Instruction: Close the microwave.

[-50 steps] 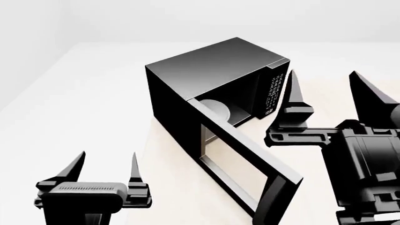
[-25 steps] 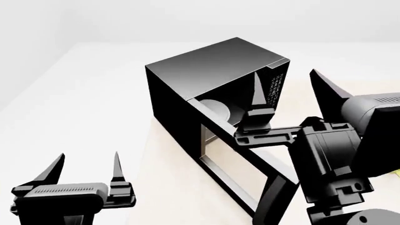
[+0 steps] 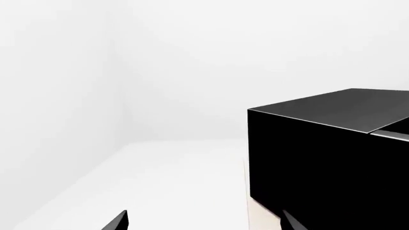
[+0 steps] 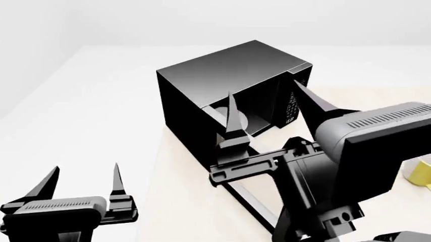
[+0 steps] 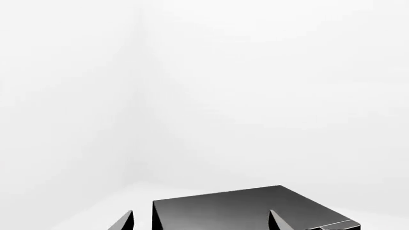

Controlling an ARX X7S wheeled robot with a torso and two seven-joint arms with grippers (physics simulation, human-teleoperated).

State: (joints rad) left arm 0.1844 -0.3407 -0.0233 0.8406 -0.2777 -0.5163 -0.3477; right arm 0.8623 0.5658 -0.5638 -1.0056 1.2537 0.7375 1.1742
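The microwave (image 4: 222, 70) is a large glossy black box on the beige table (image 4: 178, 201). Its door (image 4: 251, 204) stands open, swung out towards me, and is mostly hidden behind my right arm. The white plate (image 4: 241, 119) shows inside, and the keypad panel (image 4: 292, 107) peeks out between the fingers. My right gripper (image 4: 269, 108) is open and empty, raised in front of the opening above the door. My left gripper (image 4: 84, 176) is open and empty, low at the left, apart from the microwave. The microwave's side shows at the right of the left wrist view (image 3: 319, 163) and its top shows in the right wrist view (image 5: 243, 211).
A yellow mug (image 4: 419, 171) sits at the table's right edge, half out of view. White floor and walls surround the table. The left gripper (image 3: 204, 223) and right gripper (image 5: 201, 221) show only their fingertips in the wrist views.
My right arm has swung left across the front of the microwave, over the open door. My left gripper has drifted down and left. The door stands as before.
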